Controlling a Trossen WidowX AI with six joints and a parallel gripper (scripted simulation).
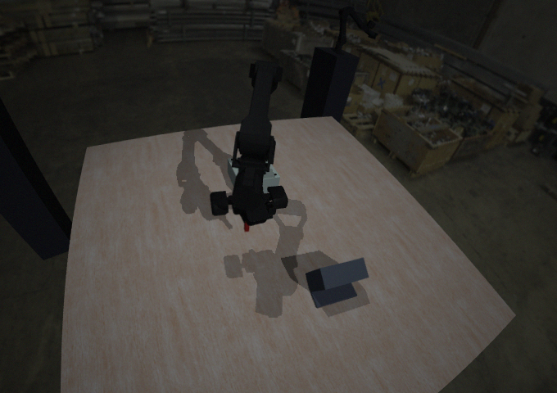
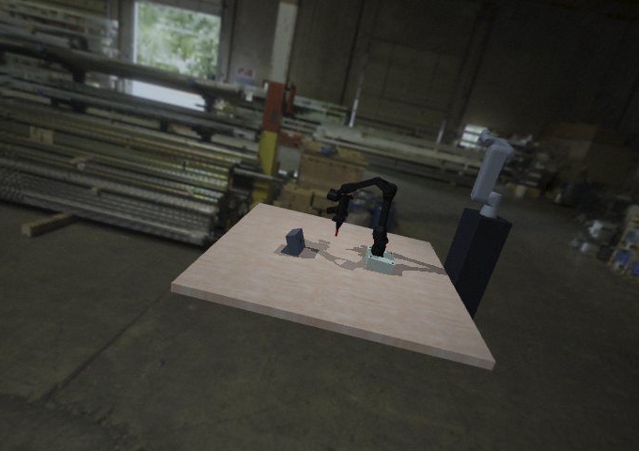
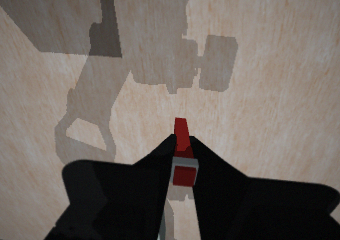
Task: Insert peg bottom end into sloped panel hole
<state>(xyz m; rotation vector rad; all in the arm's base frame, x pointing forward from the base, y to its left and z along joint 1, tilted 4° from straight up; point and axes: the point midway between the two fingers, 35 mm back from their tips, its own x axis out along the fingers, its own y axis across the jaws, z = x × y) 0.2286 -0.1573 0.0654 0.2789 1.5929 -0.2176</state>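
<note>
One slender red peg with a grey band (image 1: 246,227) (image 2: 336,233) (image 3: 181,134) can be counted, along with one black six-joint robot arm (image 1: 255,138) (image 2: 385,204), one blue-grey block with a sloped panel (image 1: 345,273) (image 2: 294,241), one pale wooden tabletop (image 1: 172,324) (image 2: 299,292) (image 3: 288,125) and one pale green base box (image 1: 270,182) (image 2: 380,264). Two tall dark pedestals (image 1: 330,83) (image 2: 477,255) are seen from above.

The arm (image 1: 255,134) (image 2: 385,212) is matte black, with chunky joints; blocky lobes flank the gripper (image 1: 256,221) (image 2: 336,228) (image 3: 181,139), whose black fingers taper to narrow tips.
</note>
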